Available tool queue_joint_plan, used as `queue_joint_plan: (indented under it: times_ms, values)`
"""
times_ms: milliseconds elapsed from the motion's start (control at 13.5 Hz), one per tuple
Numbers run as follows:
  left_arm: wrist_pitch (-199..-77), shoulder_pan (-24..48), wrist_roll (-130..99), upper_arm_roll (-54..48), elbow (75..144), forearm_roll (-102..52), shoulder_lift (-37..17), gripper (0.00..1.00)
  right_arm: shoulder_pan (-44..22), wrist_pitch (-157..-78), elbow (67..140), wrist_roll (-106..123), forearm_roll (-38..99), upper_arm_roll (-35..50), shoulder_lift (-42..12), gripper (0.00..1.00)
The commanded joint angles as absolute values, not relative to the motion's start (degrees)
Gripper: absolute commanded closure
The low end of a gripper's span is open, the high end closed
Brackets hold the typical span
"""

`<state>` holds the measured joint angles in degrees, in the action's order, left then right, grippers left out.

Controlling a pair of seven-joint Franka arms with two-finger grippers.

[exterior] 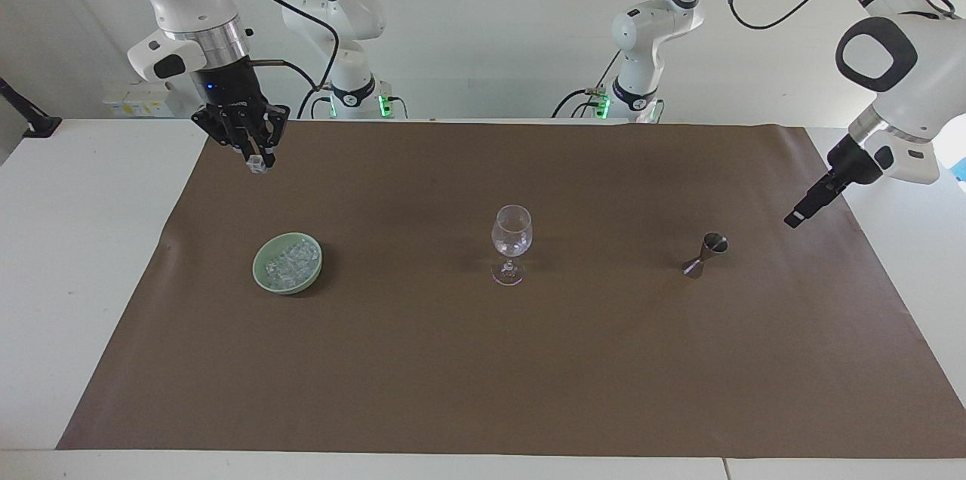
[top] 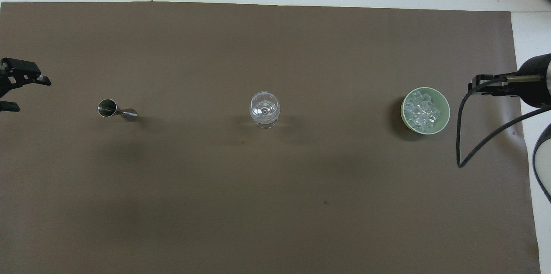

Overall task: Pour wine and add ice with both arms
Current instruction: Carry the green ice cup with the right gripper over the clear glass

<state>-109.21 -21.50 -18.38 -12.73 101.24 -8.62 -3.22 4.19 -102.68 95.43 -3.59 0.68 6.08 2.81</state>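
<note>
A heap of ice lies in a pale green bowl toward the right arm's end of the table. My right gripper hangs high over the mat's edge beside the bowl, shut on one clear ice cube. A clear wine glass stands upright mid-mat. A steel jigger stands toward the left arm's end. My left gripper is raised over the mat's edge there, open, holding nothing. Wine is out of view.
A brown mat covers most of the white table. The right arm's black cable loops down beside the bowl.
</note>
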Motion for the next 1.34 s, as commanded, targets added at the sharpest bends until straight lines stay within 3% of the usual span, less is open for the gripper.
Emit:
queue_joint_plan:
  times_ms: [0, 371, 816, 1113, 1261]
  values:
    - [-107.93, -19.6, -11.72, -11.95, 101.6, -6.94, 0.26, 0.0, 3.25, -101.16, 93.08, -5.1, 1.58, 6.42, 1.5, 1.0]
    - [-103.2, -16.88, -6.95, -11.95, 98.8, -4.31, 1.67, 0.0, -4.64, -104.23, 94.57, -15.72, 2.11, 6.68, 1.23, 1.0]
    - [-99.23, -12.48, 1.76, -12.04, 98.26, -2.9, 3.16, 0.0, -14.75, -118.71, 99.66, -33.44, 10.36, 6.68, 0.27, 1.0]
    - [-100.46, -6.61, 1.23, -9.24, 98.35, -2.99, 3.25, 0.0, -19.41, -126.46, 99.76, -37.0, 10.9, 6.68, -2.81, 1.0]
    - [-100.37, -0.38, 1.05, -3.63, 98.26, -3.08, 3.34, 0.0, -22.31, -128.66, 99.93, -37.18, 10.9, 6.68, -4.3, 1.0]
